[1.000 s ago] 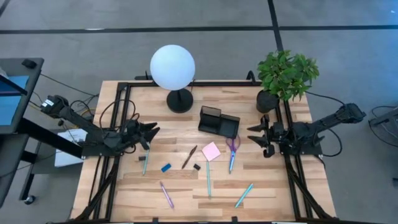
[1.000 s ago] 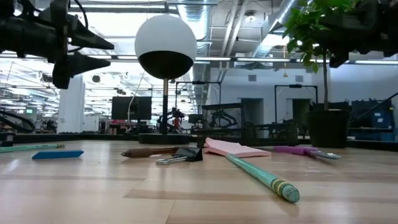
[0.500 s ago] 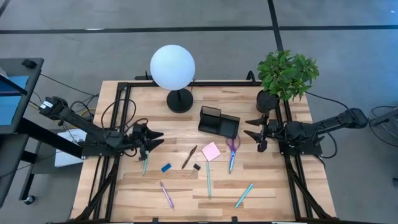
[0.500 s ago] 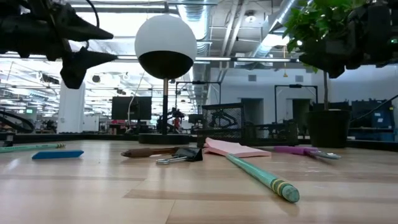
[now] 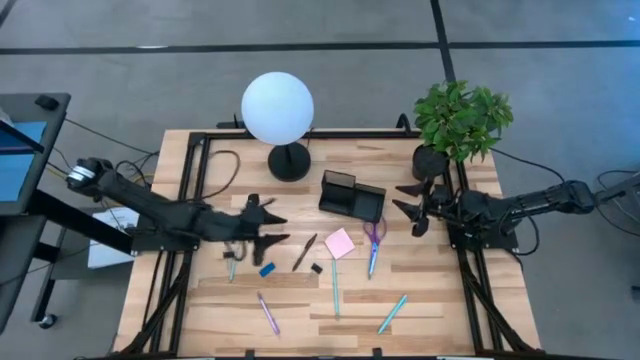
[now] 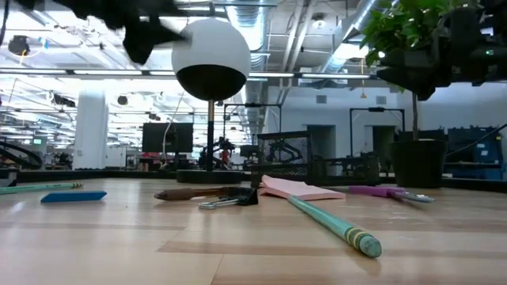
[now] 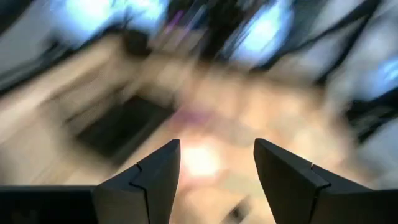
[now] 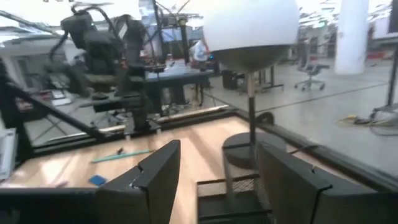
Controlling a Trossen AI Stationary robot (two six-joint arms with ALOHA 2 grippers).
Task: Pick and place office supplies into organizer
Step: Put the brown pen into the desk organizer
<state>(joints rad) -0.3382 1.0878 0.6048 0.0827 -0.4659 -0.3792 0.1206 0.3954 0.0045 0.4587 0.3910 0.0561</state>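
Note:
The black organizer (image 5: 352, 196) stands at the table's middle, toward the far side. Near it lie the purple-handled scissors (image 5: 373, 240), pink sticky-note pad (image 5: 340, 243), dark pen (image 5: 304, 252), black clip (image 5: 316, 268), blue block (image 5: 267, 269), teal pens (image 5: 335, 288) and a purple pen (image 5: 268, 313), all flat on the wood. My left gripper (image 5: 268, 226) hovers open, left of the dark pen and above the blue block. My right gripper (image 5: 410, 205) hovers open, right of the organizer and scissors. Both are empty; the left wrist view is blurred.
A white globe lamp (image 5: 277, 108) on a black round base (image 5: 289, 162) stands left of the organizer at the far side. A potted plant (image 5: 460, 120) fills the far right corner. A black frame rail (image 5: 195, 200) borders the table. Bare wood lies along the near edge.
My left gripper has reached toward the table's right, from the left rail out over the wood toward the blue block and dark pen, staying open. My right gripper has shifted a little toward the far edge and the organizer. The supplies have not moved.

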